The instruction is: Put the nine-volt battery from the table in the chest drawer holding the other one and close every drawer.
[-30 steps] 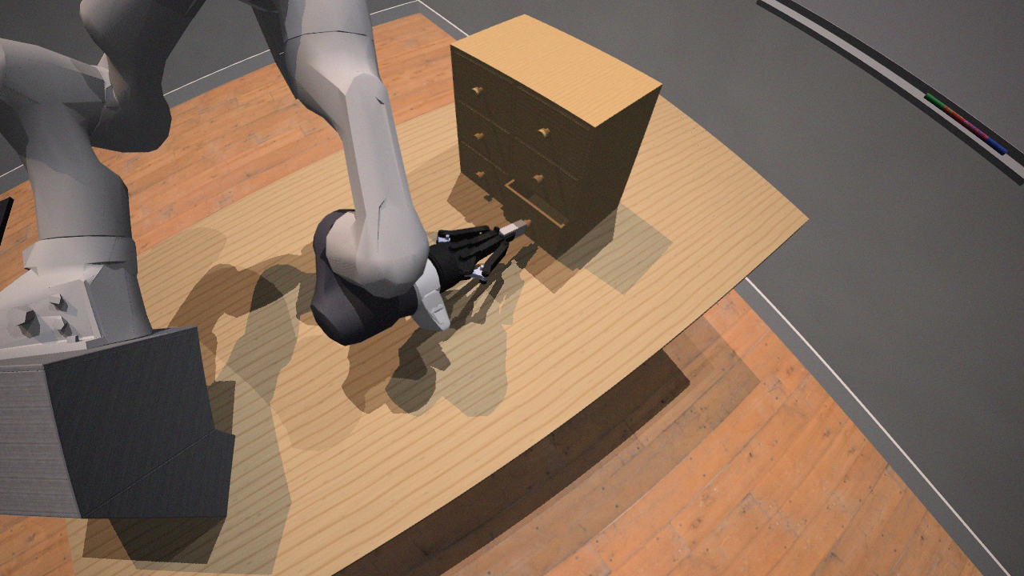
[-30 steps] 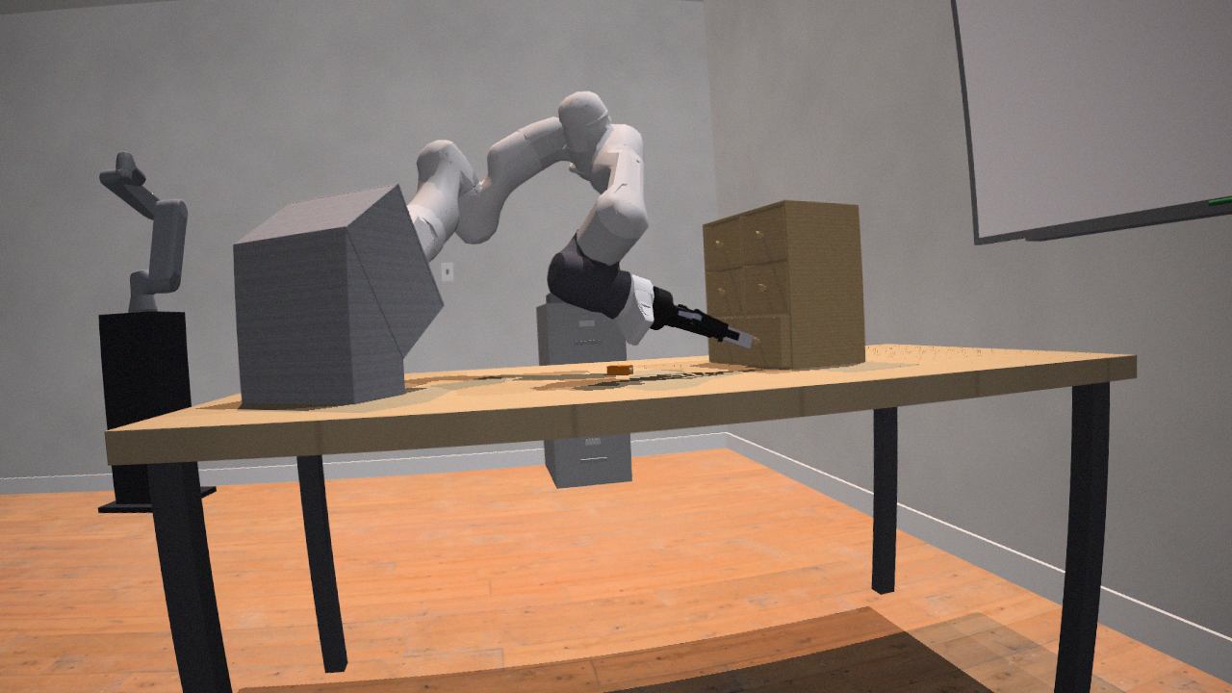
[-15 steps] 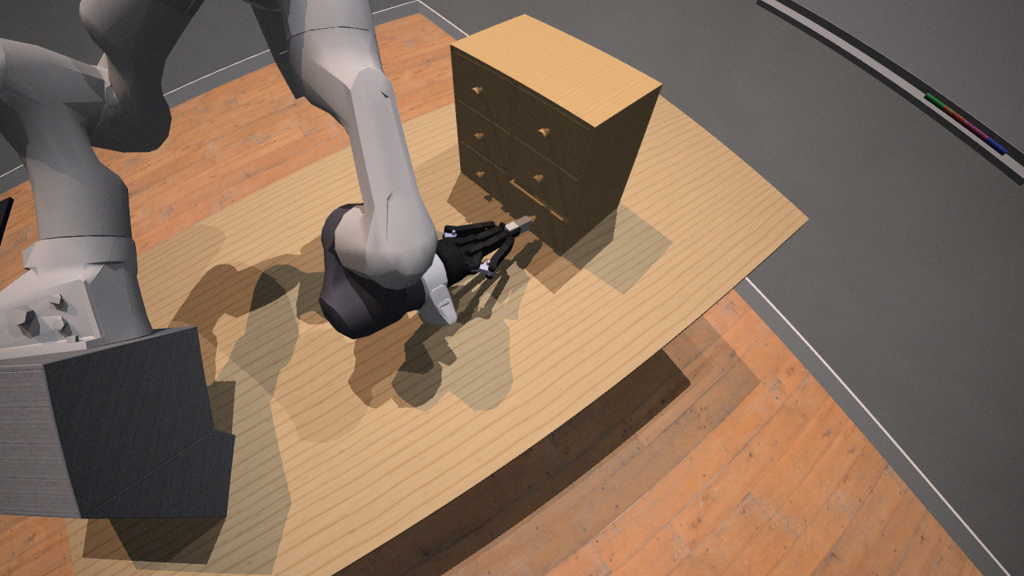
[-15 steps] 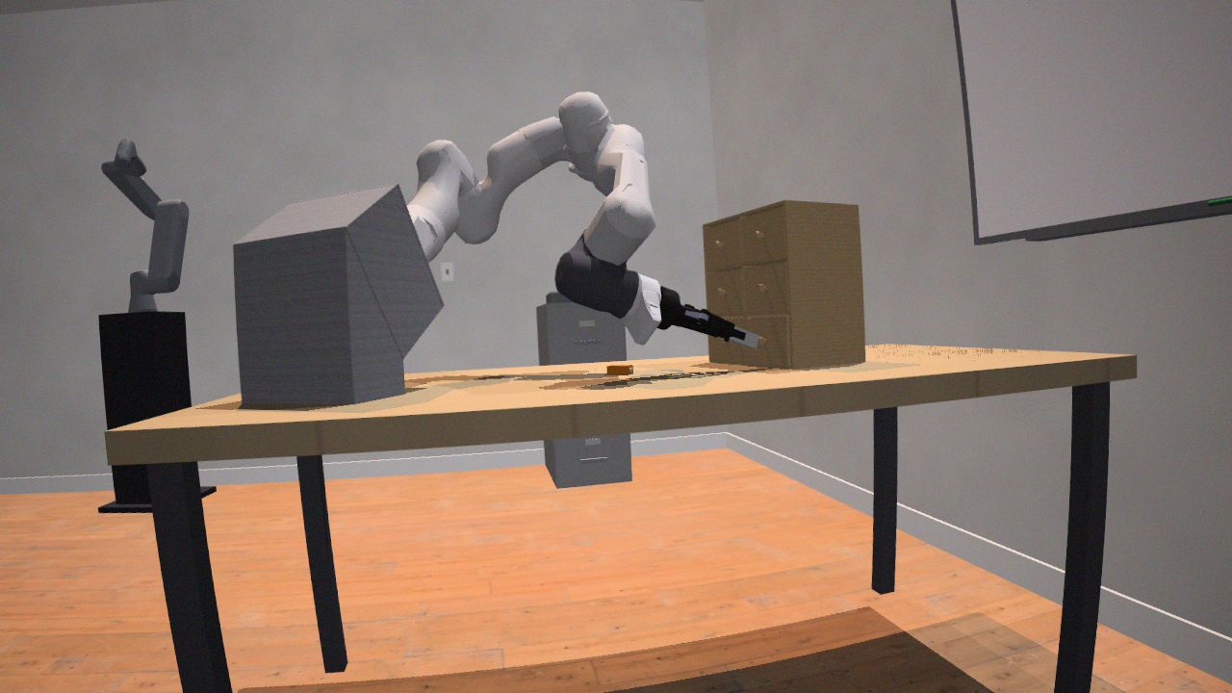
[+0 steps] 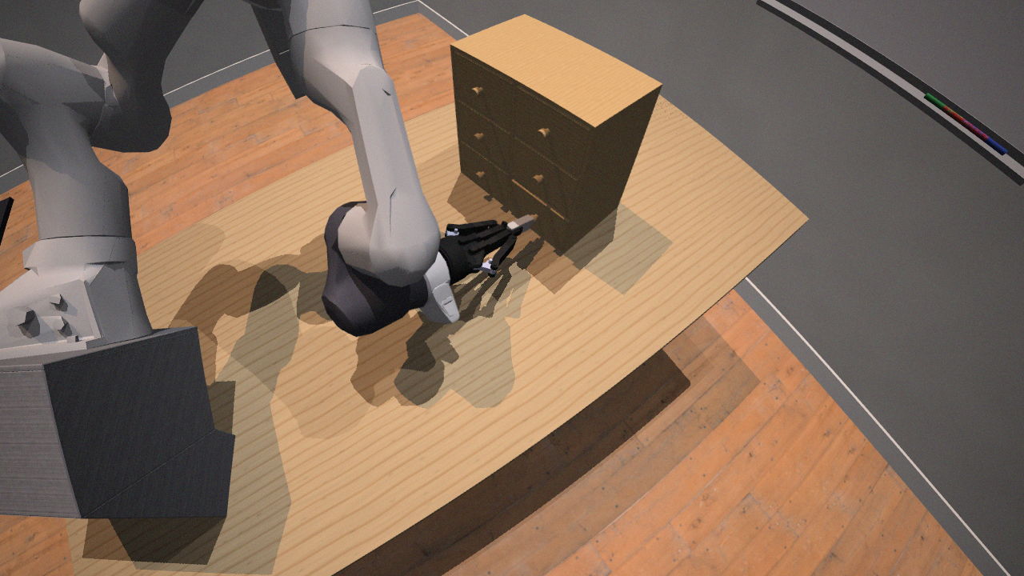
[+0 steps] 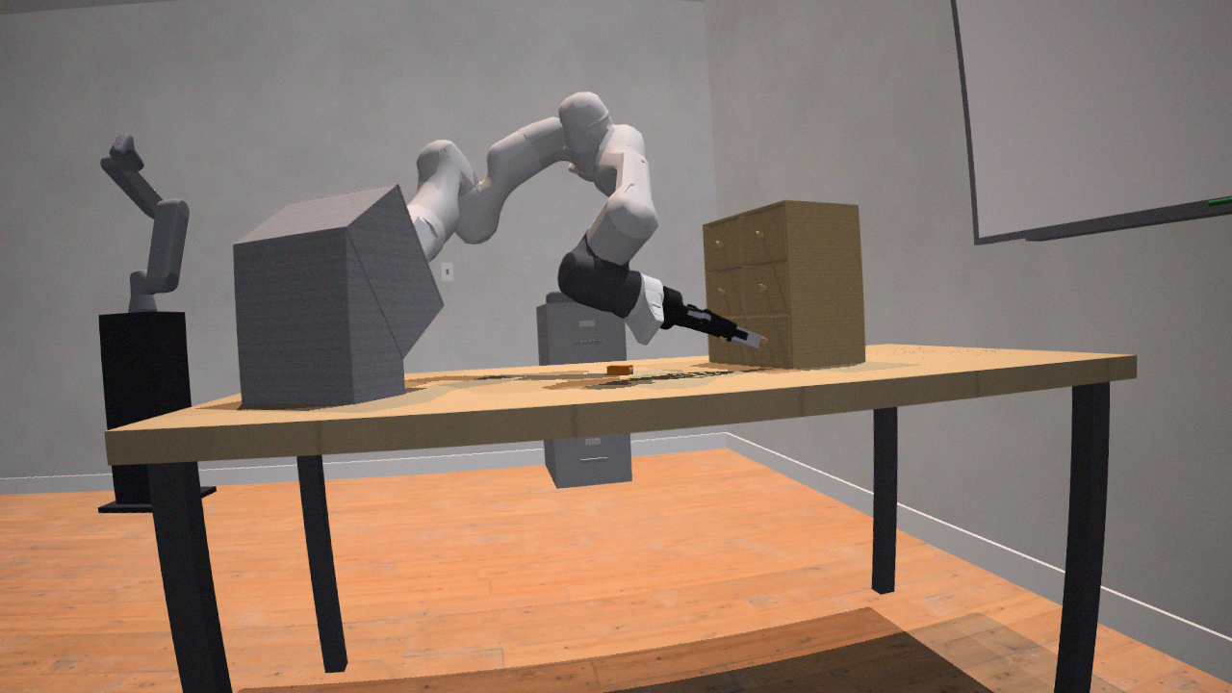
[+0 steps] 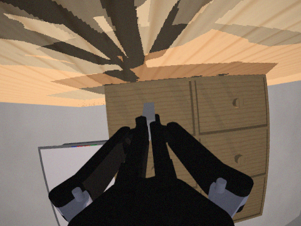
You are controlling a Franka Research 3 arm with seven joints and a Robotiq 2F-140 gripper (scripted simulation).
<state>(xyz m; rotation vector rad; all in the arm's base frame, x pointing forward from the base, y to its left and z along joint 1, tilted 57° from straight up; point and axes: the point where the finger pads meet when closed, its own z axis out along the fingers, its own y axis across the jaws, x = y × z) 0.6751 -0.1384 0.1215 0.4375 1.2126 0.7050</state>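
Note:
The small wooden chest (image 5: 547,125) stands on the table with six knobbed drawers in two columns. My gripper (image 5: 525,220) is shut and empty, its fingertips pressed against the front of the bottom drawer nearest the table's front (image 5: 533,204), which sits almost flush with a thin gap on top. The chest also shows in the side view (image 6: 785,282) with the gripper (image 6: 754,339) at its lowest drawer, and in the wrist view (image 7: 188,130) behind the fingertips (image 7: 149,114). The orange nine-volt battery (image 6: 619,369) lies on the table behind the gripper; the arm hides it in the overhead view.
The robot's grey base block (image 6: 331,296) stands at the table's left end. A grey filing cabinet (image 6: 581,387) stands behind the table. The table edge runs close behind the chest on the right.

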